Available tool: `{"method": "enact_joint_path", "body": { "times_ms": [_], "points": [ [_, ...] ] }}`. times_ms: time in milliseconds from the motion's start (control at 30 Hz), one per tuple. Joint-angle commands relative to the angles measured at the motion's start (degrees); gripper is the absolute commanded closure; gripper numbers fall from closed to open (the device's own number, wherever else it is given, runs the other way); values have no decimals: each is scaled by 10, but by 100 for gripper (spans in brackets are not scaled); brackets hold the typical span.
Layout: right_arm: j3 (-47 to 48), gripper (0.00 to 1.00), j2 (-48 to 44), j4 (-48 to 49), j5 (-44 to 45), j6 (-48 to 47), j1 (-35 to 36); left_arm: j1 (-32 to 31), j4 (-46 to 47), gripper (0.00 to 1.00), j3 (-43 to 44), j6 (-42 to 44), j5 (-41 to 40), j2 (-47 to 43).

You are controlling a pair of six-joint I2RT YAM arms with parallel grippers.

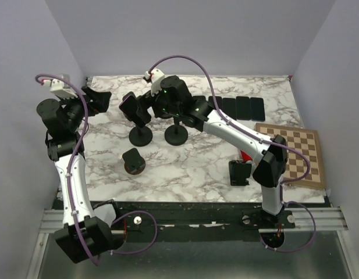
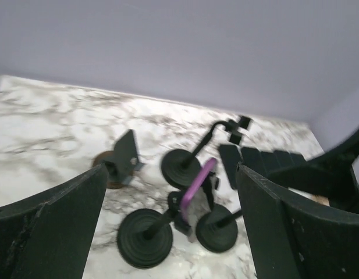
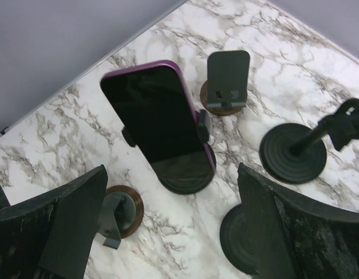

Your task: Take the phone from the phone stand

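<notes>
The phone has a purple case and a dark screen. It sits tilted in the clamp of a phone stand with a round black base. My right gripper hovers just short of it, open, with nothing between its fingers. Seen from the left wrist, the phone is edge-on, clamped on its stand. My left gripper is open and empty, held back at the table's far left, well apart from the phone.
A second round-based stand stands right of the phone's stand. Small stands on brown bases sit in front and near the right arm. A row of dark phones lies at the back right, with a chessboard on the right.
</notes>
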Motion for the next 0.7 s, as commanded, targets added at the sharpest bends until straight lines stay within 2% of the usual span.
{"method": "enact_joint_path", "body": {
  "times_ms": [0, 167, 367, 667],
  "points": [
    [84, 0, 62, -30, 47, -21, 35, 62, -87, 1, -38, -52, -190, -52],
    [154, 0, 121, -38, 79, -33, 63, 69, -88, 1, -72, -54, -250, -84],
    [212, 0, 174, -48, 119, -54, 76, 71, -39, 1, -108, -110, -194, -64],
    [229, 0, 204, -26, 207, -93, 81, 74, -6, 2, -144, -149, -153, -65]
  ]
}}
